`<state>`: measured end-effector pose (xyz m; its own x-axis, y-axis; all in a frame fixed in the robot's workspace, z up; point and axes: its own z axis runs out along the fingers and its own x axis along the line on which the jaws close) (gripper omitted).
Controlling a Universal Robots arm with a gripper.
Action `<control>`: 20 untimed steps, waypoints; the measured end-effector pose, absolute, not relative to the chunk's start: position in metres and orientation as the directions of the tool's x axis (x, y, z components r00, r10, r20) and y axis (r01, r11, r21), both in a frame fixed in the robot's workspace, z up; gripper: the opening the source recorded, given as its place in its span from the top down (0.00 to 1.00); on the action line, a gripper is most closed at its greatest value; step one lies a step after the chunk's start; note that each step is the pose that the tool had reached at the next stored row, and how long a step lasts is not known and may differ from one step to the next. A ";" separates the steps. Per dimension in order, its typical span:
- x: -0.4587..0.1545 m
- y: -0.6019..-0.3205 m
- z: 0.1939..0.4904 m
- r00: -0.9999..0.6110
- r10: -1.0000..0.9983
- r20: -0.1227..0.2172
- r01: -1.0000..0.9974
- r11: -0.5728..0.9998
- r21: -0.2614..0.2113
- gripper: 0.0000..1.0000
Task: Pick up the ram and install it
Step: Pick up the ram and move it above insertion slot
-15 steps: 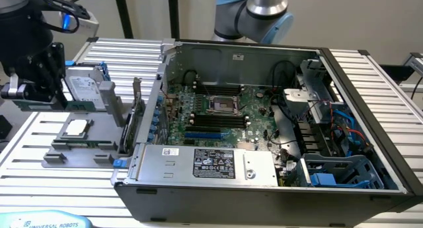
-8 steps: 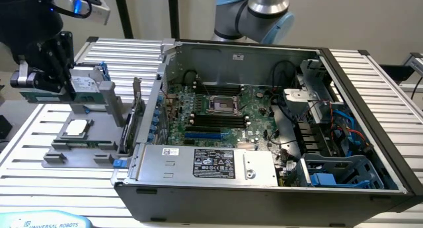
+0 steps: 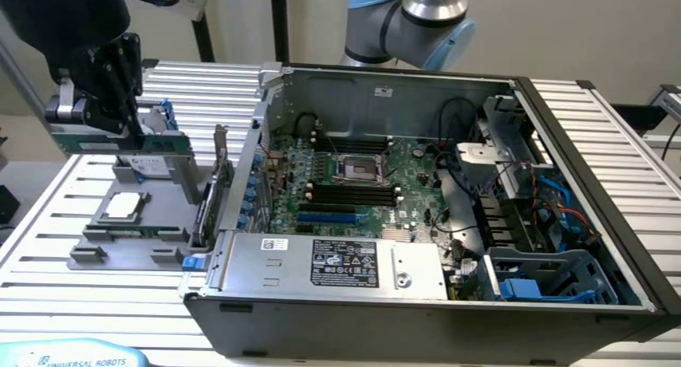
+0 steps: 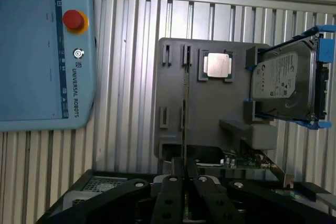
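Evidently the tool [image 4: 185,182] is closed on the ram [image 4: 185,103], a thin green stick seen edge-on, hanging over the gray holder [image 4: 210,124] on the bench [image 4: 126,77], in line with its narrow slots. To do this lift well, I judge the stick should sit level and square in the grip, clear of the processor [image 4: 218,65] and hard drive [image 4: 281,80] alongside. The computer case [image 3: 426,88] stands well apart.
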<state>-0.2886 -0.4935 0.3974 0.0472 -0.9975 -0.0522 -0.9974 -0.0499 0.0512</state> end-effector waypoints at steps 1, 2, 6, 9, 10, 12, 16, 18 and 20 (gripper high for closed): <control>-0.285 -0.493 0.399 0.047 -0.997 -0.053 -0.997 -0.050 0.051 0.87; -0.282 -0.493 0.401 0.047 -0.997 -0.055 -0.997 -0.050 0.051 0.87; -0.268 -0.492 0.406 0.047 -0.997 -0.060 -0.997 -0.050 0.051 0.87; -0.258 -0.491 0.408 0.047 -0.997 -0.064 -0.997 -0.051 0.051 0.87; -0.254 -0.491 0.409 0.047 -0.997 -0.065 -0.997 -0.051 0.051 0.87; -0.247 -0.490 0.409 0.047 -0.997 -0.068 -0.997 -0.051 0.051 0.87; -0.232 -0.488 0.409 0.047 -0.996 -0.071 -0.997 -0.051 0.052 0.87; -0.225 -0.487 0.409 0.047 -0.996 -0.072 -0.997 -0.051 0.052 0.87; -0.218 -0.486 0.409 0.047 -0.996 -0.073 -0.997 -0.051 0.053 0.87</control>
<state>-0.2179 -0.4864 0.4094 0.0470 -0.9962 -0.0727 -0.9973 -0.0509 0.0531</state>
